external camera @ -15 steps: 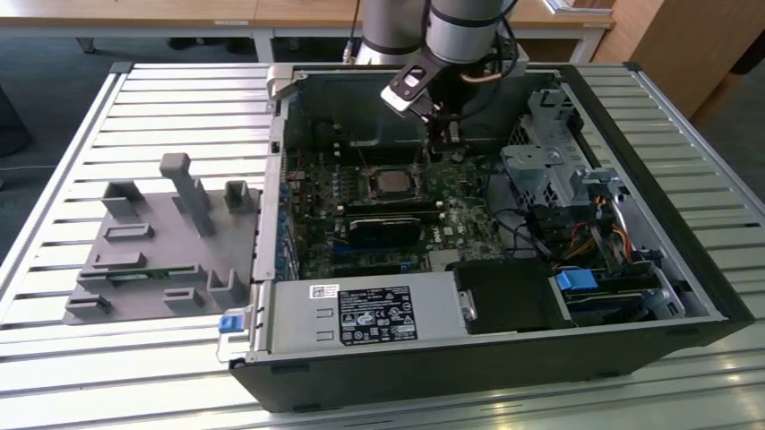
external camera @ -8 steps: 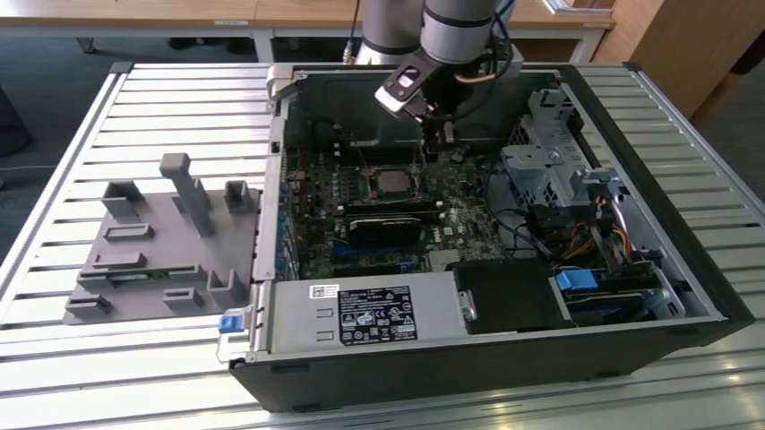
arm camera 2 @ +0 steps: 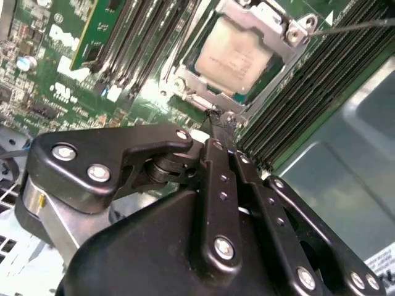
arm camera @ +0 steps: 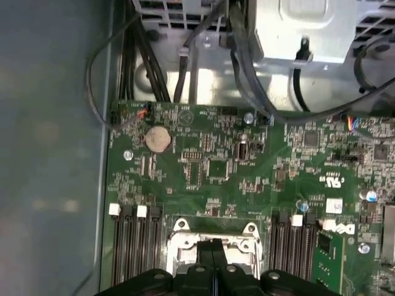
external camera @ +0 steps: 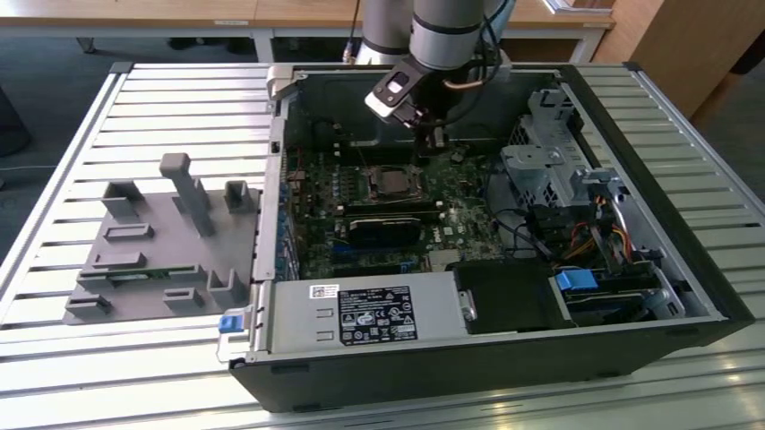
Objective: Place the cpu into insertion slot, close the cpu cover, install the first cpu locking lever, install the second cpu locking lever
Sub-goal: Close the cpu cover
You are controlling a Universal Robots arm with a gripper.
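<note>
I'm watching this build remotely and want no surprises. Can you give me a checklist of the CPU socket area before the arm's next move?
1. cpu seated in the insertion slot: ok, its pale face lies flat inside.
2. cpu cover down over the cpu: ok, its frame surrounds the chip's face.
3. locking lever latched: cannot tell; the thin rod runs out past the cover's corner.
4. gripper at the insertion slot: ok, its tips sit beside the cover's edge.
5. gripper pinching anything: no; it is shut on nothing.
6. cables off the insertion slot: ok, they run well away from it.
</note>
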